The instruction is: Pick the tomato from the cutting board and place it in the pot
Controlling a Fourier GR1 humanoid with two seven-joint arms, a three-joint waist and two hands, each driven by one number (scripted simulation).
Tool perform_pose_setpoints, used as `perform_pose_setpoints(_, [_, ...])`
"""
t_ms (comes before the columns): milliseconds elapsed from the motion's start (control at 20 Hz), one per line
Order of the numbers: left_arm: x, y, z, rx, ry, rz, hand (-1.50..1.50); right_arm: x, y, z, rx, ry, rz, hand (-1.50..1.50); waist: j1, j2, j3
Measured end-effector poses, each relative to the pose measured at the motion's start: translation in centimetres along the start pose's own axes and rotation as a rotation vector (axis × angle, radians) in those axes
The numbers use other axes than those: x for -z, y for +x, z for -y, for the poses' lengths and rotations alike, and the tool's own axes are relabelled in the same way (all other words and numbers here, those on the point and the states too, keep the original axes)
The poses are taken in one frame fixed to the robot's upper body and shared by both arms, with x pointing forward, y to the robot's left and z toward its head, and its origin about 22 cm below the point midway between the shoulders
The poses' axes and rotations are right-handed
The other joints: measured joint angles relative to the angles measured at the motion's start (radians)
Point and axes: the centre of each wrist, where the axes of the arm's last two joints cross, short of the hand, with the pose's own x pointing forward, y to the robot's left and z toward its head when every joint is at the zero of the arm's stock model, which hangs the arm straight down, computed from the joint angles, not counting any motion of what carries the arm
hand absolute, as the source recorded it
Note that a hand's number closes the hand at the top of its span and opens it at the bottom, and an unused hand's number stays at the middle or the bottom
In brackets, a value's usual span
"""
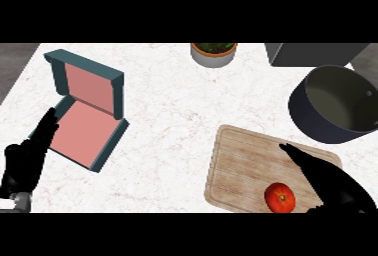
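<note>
Counter layout: cutting board at the near right, pot behind it, open box at the left.

The cutting board [247,167] lies on the counter [170,100] at the near right, with the tomato [280,197] on its near right part. The right hand [328,182] is over the board's right side, just right of the tomato, fingers straight and pointing away. The pot [336,105] stands behind the board, at the right edge. An open box [85,117] lies at the left, its lid raised on the far side. The left hand [29,155] shows at the near left, beside the box. A potted plant [213,53] stands at the far edge, centre, with another container [314,53] to its right, behind the pot.
</note>
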Motion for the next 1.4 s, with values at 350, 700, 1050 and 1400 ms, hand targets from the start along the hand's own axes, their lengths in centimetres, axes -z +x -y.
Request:
perform_pose_setpoints(350, [-0.1,-0.1,0.2,-0.001,0.007,0.003,0.00,2.0,1.1,-1.1,-0.051,0.026,-0.032,-1.50,-0.006,-0.001,0.000])
perform_pose_setpoints(700, [-0.7,0.0,-0.1,0.002,0.001,-0.005,0.00,4.2,1.9,-2.8,-0.069,0.070,-0.070,-1.50,-0.006,-0.001,0.000])
perform_pose_setpoints(1050, [-0.5,0.2,0.1,-0.001,0.008,-0.002,0.00,5.2,1.1,-4.0,-0.097,0.077,-0.116,-1.50,-0.009,-0.002,0.001])
perform_pose_setpoints(1400, [-0.9,0.6,-0.1,-0.001,0.006,-0.008,0.00,6.2,1.1,-5.0,-0.101,0.087,-0.131,-1.50,-0.010,-0.002,0.001])
